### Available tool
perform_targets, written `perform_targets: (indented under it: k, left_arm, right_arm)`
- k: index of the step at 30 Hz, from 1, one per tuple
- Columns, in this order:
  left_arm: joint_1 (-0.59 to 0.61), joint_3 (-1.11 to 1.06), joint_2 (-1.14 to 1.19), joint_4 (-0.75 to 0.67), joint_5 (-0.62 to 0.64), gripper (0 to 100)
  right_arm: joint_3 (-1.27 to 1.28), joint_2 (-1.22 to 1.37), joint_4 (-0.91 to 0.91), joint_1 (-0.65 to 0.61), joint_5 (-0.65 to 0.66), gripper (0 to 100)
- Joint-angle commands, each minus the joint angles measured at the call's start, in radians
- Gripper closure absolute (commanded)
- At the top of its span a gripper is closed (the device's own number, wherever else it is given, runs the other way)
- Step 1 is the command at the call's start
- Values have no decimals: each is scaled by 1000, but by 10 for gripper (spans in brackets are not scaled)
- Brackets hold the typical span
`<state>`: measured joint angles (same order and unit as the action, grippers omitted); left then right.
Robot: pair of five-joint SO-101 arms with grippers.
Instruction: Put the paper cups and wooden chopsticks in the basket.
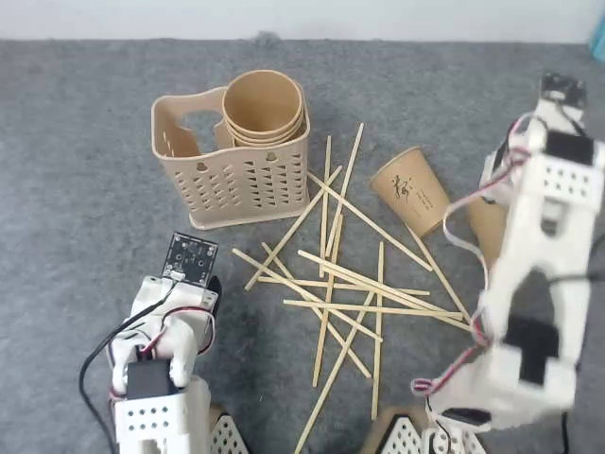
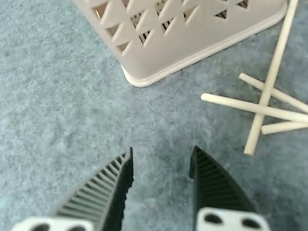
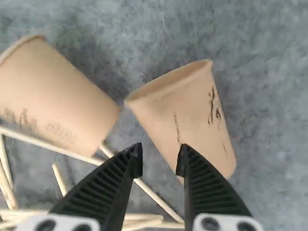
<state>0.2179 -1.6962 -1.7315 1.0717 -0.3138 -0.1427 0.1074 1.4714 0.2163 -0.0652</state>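
The right gripper (image 3: pixel 160 149) hangs with its jaws a little apart, holding nothing, just over a paper cup (image 3: pixel 192 115) lying beside the chopsticks (image 1: pixel 350 284), so it should open wider, pinch the rim softly, then go to the basket (image 1: pixel 236 180).

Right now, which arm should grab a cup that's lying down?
Right. The right tool hangs open over a fallen cup, with a second cup beside it. The left tool sits open by the basket, far from both.
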Motion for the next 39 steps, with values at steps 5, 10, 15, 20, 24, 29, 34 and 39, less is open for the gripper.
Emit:
perform_targets:
  k: [5,10,15,20,24,29,34,39]
  left_arm:
    - [5,5,-17,-20,-6,819]
    - [5,5,-17,-20,-6,819]
    - [5,5,-17,-20,-6,819]
    - [5,5,-17,-20,-6,819]
    - [5,5,-17,-20,-8,819]
    - [5,5,-17,-21,-9,819]
    - [5,5,-17,-21,-9,819]
    - [8,5,-17,-21,-9,819]
  right_arm:
    - [-525,366,56,-54,-64,859]
    - [-760,512,150,-119,-63,859]
    - [-852,644,260,-124,-55,907]
    - [-922,720,326,-68,14,986]
    - [-882,711,328,-5,20,992]
    - [-735,607,328,44,25,992]
    - [-525,390,328,36,66,992]
    - [-370,84,326,35,137,992]
